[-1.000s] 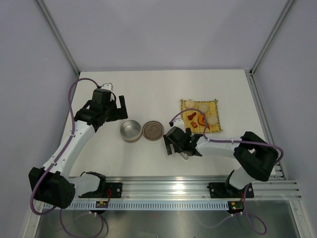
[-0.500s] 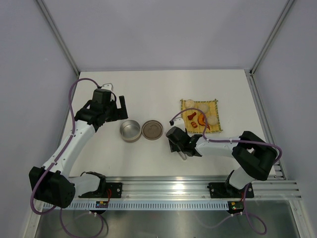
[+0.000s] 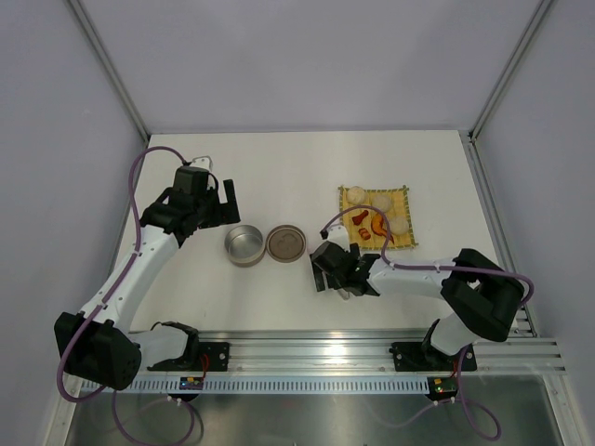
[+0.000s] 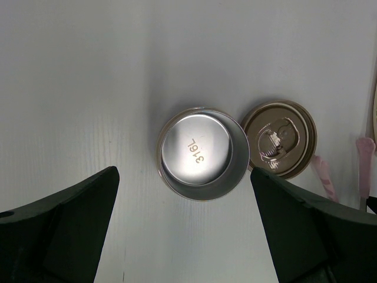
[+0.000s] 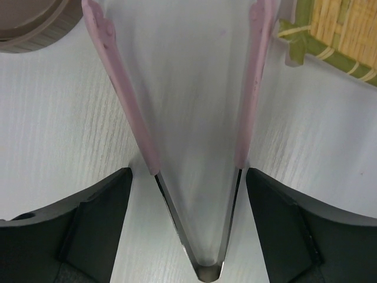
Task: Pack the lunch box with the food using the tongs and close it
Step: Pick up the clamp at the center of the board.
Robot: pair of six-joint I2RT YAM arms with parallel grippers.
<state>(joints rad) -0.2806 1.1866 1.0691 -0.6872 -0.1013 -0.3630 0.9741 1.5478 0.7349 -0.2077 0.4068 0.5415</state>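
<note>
Tongs [image 5: 131, 109]: pink-sleeved arms on a metal hinge, spread in a V and lying between the fingers of the right hand [image 5: 188, 171]. The hand stands wide astride them, probably lined up to take them. Whether its pads press the arms cannot be told, and the tips are cut off at the frame edge. From above, the tongs are mostly hidden under the hand.
Lunch box [image 3: 244, 245]: open and empty on the white surface [image 3: 279, 167], ready for loading.
Lid [image 3: 286, 243]: at 3 o'clock of the box, just beside it. The relief on its face is hard to make out.
Food [image 3: 379, 201]: unpacked on a woven mat [image 3: 402, 197] at 1 o'clock of the right hand. The smaller pieces are indistinct.
Left hand [image 3: 223, 203]: at 10 o'clock of the box, fully spread, holding nothing.
</note>
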